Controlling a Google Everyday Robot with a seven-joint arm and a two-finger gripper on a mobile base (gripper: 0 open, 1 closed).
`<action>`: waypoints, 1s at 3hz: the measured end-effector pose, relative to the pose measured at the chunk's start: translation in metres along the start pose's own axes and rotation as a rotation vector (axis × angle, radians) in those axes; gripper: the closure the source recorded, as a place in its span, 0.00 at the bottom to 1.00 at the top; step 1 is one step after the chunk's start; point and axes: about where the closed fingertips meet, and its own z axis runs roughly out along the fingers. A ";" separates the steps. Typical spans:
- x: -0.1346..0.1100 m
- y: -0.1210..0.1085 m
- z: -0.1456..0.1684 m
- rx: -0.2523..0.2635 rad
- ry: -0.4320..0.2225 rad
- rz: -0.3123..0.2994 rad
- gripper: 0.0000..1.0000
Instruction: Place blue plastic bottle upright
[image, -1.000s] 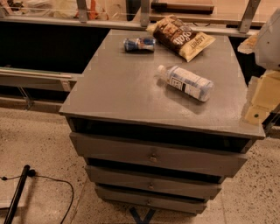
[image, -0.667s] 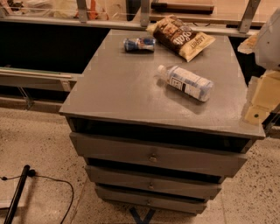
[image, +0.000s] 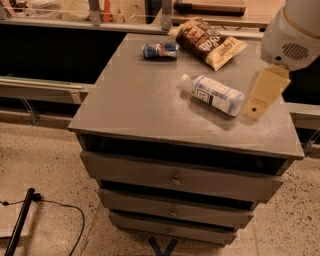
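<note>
The blue plastic bottle (image: 213, 94) lies on its side on the grey cabinet top (image: 135, 100), right of the middle. It is clear and faintly blue, with a white cap pointing back left and a white label with dark print. My gripper (image: 261, 94) hangs from the white arm (image: 292, 35) at the upper right. Its tan tip sits just to the right of the bottle's base end, well above the cabinet top. It holds nothing that I can see.
A small blue-and-silver drink can (image: 160, 50) lies on its side at the back of the top. A brown and yellow snack bag (image: 207, 42) lies at the back right. Several drawers (image: 175, 177) sit below. A black cable (image: 55, 206) runs across the floor at the left.
My arm and gripper have moved left, from the cabinet's right edge to beside the bottle's base end. The bottle, can and bag have not moved.
</note>
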 end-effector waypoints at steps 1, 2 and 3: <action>-0.017 -0.028 0.030 -0.029 -0.003 0.118 0.00; -0.024 -0.059 0.059 -0.049 0.001 0.219 0.00; -0.030 -0.087 0.089 -0.052 0.053 0.306 0.00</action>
